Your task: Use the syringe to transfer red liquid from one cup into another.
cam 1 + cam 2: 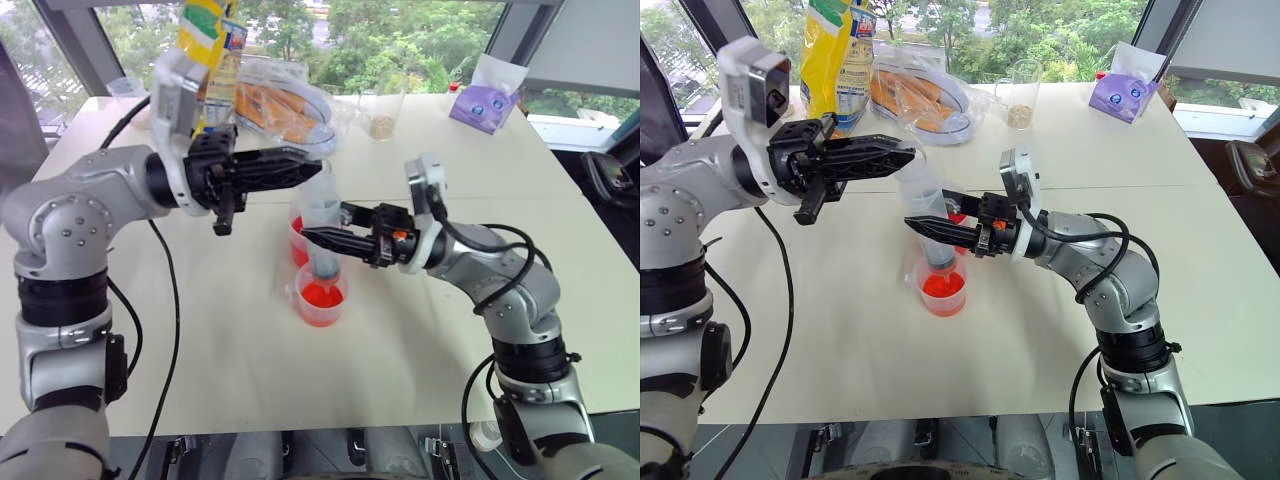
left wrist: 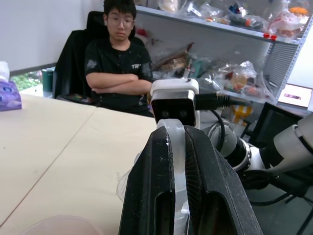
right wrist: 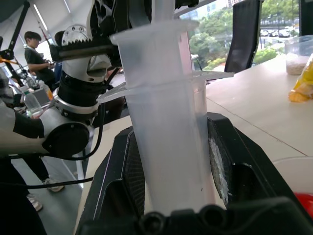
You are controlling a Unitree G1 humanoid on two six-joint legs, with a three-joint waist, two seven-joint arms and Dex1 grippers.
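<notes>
Nearest the camera, at the centre of the frame, the shorter beaker [image 1: 321, 295] with orange-red liquid [image 1: 321, 296] stands on the white table [image 1: 250, 360]. Directly above it the syringe [image 1: 322, 225] is held upright, its lower end reaching down into this beaker; whether the tip touches the liquid cannot be told. Just behind, partly hidden by the syringe, stands the taller beaker [image 1: 298, 238] with deeper red liquid.

The right gripper [image 1: 330, 240], entering from the right of the frame, has its jaws clamped across the clear barrel, one finger on each side. The left gripper [image 1: 295, 165], entering from the upper left, has its jaws closed narrowly on the plunger's top, a thin pale strip pinched between the fingers [image 2: 161, 186].

The arrangement suggests a plunger stroke over the shorter beaker, probably drawing liquid up. To do it well, the right gripper should keep the barrel vertical and motionless while the left gripper moves the plunger straight along the barrel's axis, slowly. Any sideways pull would tilt the barrel in its grip or nudge a beaker.

Bags [image 1: 205, 45] and a glass [image 1: 382, 105] lie along the table's far edge, upper frame. A seated person [image 2: 120, 58] appears in the left wrist view.
</notes>
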